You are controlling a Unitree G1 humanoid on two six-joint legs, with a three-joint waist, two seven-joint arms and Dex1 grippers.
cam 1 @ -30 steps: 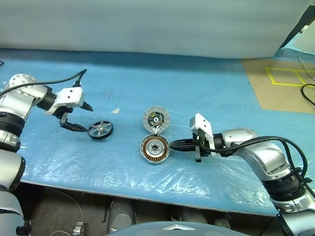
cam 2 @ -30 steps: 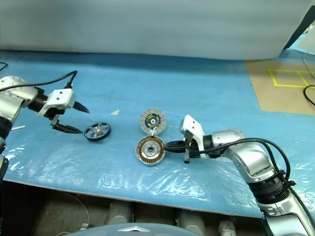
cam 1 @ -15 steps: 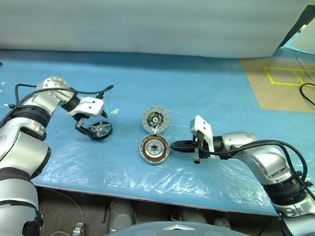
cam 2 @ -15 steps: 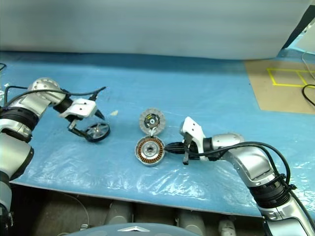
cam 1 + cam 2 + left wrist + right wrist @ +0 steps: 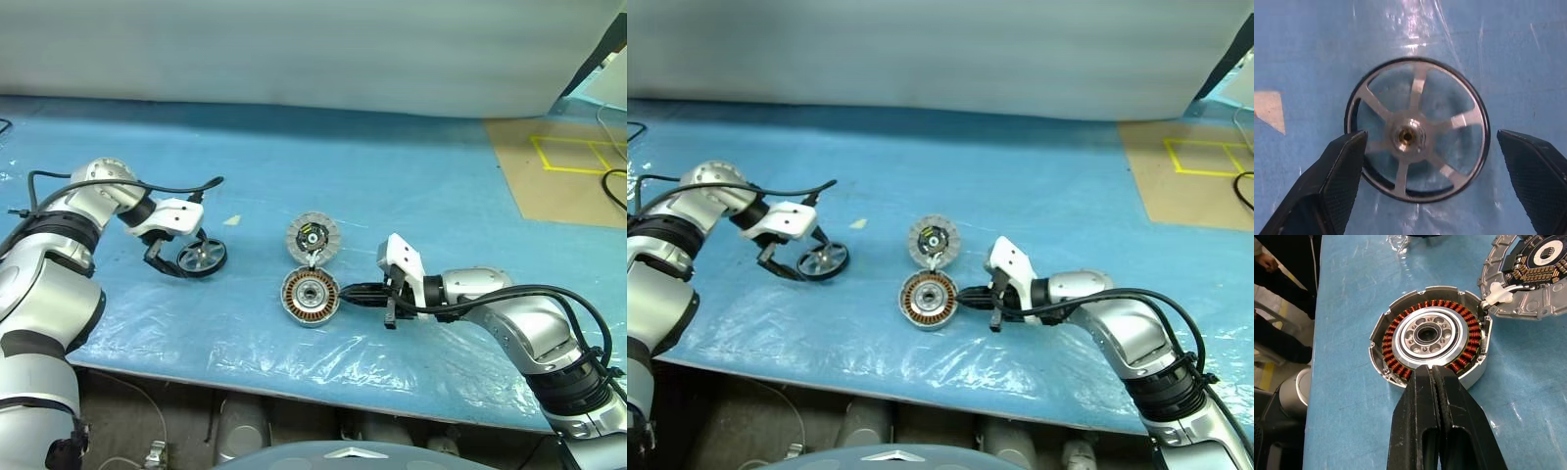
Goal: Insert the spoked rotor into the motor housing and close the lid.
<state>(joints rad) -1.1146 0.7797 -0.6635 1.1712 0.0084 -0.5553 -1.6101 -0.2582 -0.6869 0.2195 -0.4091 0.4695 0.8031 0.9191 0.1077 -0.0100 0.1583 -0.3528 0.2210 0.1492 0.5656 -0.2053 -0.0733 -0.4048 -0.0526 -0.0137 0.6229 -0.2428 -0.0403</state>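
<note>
Black left pincer (image 5: 1425, 191) spread wide astride spoked rotor (image 5: 1417, 135), right pincer (image 5: 1433, 377) clenched, seemingly touching motor housing (image 5: 1400, 335) rim.

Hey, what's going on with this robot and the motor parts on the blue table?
The left gripper is open and straddles the rotor, which lies flat on the table, not yet gripped. The right gripper is shut, its tips pressed against the rim of the housing, seemingly steadying it. The lid lies flipped open beside the housing, so nothing is inserted yet.
</note>
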